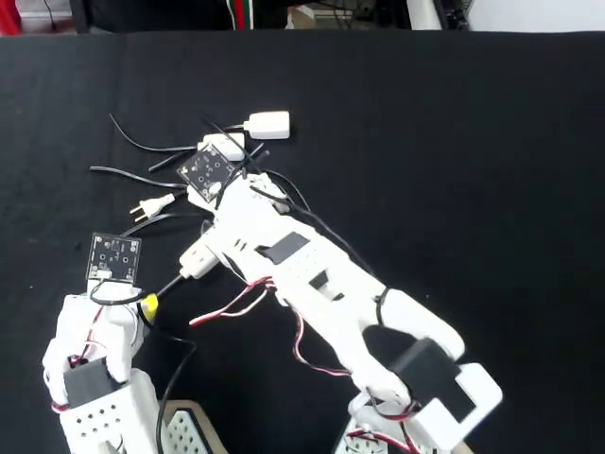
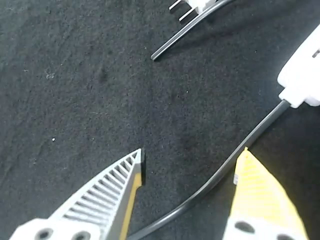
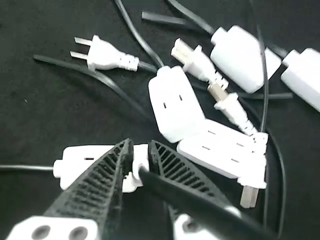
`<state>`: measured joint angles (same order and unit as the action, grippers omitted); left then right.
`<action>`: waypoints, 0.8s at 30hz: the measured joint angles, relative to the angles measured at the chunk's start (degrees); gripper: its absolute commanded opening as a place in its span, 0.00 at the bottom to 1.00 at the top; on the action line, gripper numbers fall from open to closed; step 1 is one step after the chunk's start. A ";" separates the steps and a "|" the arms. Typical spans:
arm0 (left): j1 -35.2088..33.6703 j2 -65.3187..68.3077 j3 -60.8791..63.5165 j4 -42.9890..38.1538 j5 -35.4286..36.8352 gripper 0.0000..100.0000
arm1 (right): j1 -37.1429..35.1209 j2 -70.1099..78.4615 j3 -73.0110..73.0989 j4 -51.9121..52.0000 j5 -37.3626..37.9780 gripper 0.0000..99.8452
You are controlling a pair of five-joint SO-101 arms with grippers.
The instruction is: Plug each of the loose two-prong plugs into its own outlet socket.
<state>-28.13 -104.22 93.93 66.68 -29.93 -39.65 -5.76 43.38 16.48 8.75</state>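
Step in hand, imo: mating one plug w/ its socket. The right gripper (image 3: 141, 151) is pinched nearly closed on a small white plug (image 3: 141, 159), w/ just a sliver of gap btw the black fingers. That plug sits right against the end of a white socket (image 3: 80, 167) lying just beside the fingertips, and the socket's black cable (image 3: 25, 168) trails away from it. Can't tell if the prongs are in the slots or only touching the face, bc the fingers hide that bit.

The left gripper (image 2: 192, 155) is wide open and holds nothing. A black cord (image 2: 200, 192) runs btw its grey finger and yellow finger (image 2: 260, 195), closer to the yellow one. It leads to a socket body (image 2: 302, 75) a bit beyond the tips. Looks placed to pin that cord, but it's not closed on it.

The rest of the job lies past the right gripper's tips. There's a loose plug (image 3: 105, 56) w/ two bare prongs, apart from the sockets. Nearer the tips are a two-slot socket (image 3: 175, 102) and another socket (image 3: 225, 150), both w/ empty slots, and more plugs are tangled beyond.

Next move, my guess: left side clamps down so the socket can't slide, then the right pushes straight along the socket's axis w/o twisting. If the socket skates on the cloth, the prongs prob won't seat.
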 measured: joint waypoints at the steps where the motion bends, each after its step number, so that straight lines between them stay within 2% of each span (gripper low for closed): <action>1: 0.00 0.00 0.00 0.00 0.00 0.29 | 0.00 -0.44 0.00 0.62 0.00 0.01; 24: 0.00 0.00 0.00 0.00 0.00 0.29 | -4.84 -6.24 -0.44 4.22 0.00 0.01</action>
<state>-28.13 -104.22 93.93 66.68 -29.93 -44.48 -12.00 42.95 20.70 8.75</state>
